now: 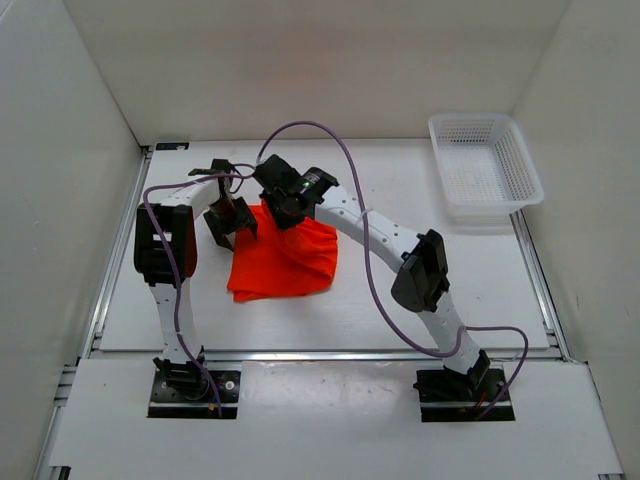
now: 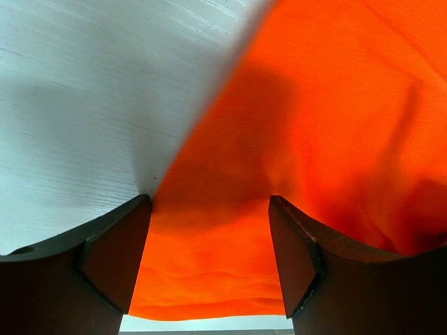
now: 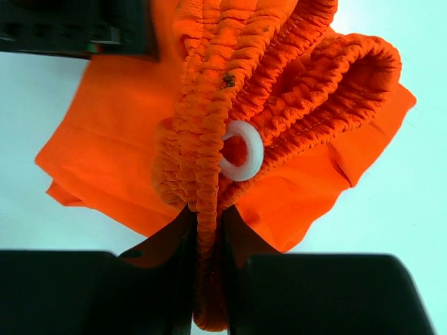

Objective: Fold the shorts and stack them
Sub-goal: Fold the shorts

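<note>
The orange-red shorts (image 1: 285, 262) lie bunched on the white table, left of centre. My right gripper (image 1: 287, 208) is at their far edge and is shut on the gathered elastic waistband (image 3: 209, 174). The band runs between the pinched jaws of my right gripper (image 3: 208, 241), and a white drawstring loop (image 3: 244, 150) sits just above them. My left gripper (image 1: 230, 228) is at the shorts' far left corner. In the left wrist view it (image 2: 209, 258) is open, with flat orange cloth (image 2: 314, 105) lying between and beyond its dark fingers (image 2: 112, 258). I cannot tell whether it touches the cloth.
A white mesh basket (image 1: 485, 165) stands at the back right of the table. White walls enclose the table on three sides. Purple cables loop over both arms. Metal rails run along the table's left, right and near edges.
</note>
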